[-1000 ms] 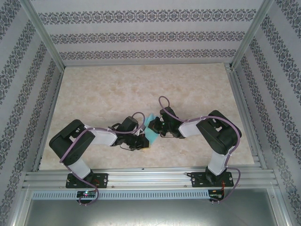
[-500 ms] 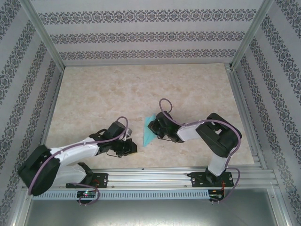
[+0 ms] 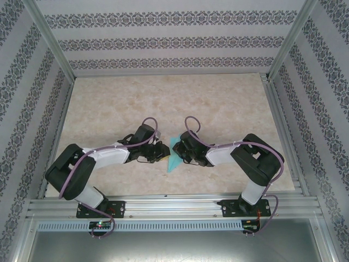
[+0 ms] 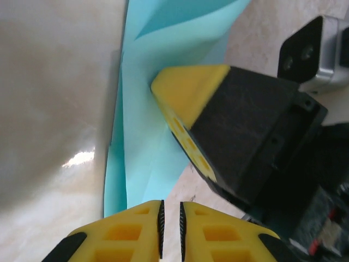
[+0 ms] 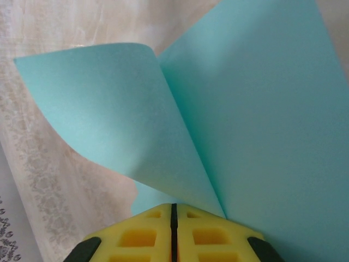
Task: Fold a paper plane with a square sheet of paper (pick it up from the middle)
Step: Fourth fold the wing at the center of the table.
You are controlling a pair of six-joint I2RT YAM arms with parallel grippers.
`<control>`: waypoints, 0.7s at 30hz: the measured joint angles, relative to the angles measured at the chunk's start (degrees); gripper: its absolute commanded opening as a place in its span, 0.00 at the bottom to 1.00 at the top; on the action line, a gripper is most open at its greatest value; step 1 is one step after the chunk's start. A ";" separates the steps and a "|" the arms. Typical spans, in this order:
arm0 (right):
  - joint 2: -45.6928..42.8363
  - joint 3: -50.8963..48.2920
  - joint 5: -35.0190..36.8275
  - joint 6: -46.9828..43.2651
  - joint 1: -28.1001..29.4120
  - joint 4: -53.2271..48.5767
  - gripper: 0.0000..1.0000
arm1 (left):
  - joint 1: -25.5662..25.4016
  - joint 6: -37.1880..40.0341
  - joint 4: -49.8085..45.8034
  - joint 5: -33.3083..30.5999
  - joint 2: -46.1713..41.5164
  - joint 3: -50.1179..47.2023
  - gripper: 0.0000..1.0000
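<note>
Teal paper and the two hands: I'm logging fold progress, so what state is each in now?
Thin teal paper sheet: partly folded into a narrow shape, lying on the beige marbled table, one flap curled up.
Left hand: barely open, its narrow gap empty, beside the paper.
Right hand: shut, tips against the paper's fold; I cannot tell if it pinches the paper.

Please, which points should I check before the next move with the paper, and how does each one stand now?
1. Right gripper shut on paper: ok.
2. Left gripper empty: ok.
3. Left jaws wide enough to take the paper: not ok, only a slit apart.
4. Paper lying flat: not ok, one side curls up.
5. Grippers apart from each other: ok, but close.
6. Crease straight: cannot tell.
</note>
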 measured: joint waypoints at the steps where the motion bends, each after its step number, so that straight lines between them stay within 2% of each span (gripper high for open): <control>1: 0.00 0.00 0.00 -0.02 -0.02 0.00 0.10 | 0.00 -0.44 0.79 0.02 0.85 0.00 0.20; 9: 0.00 0.00 -0.07 -0.02 -0.04 0.00 0.10 | -0.83 -1.20 1.84 0.39 6.82 2.91 0.19; 17: -0.09 0.17 -1.01 -0.94 -0.72 -0.42 0.11 | -1.05 0.11 -3.96 -2.89 8.79 4.74 0.14; 21: -0.46 0.70 -2.45 -3.17 -1.60 -1.99 0.12 | -1.27 1.01 -3.50 -2.78 9.44 4.63 0.12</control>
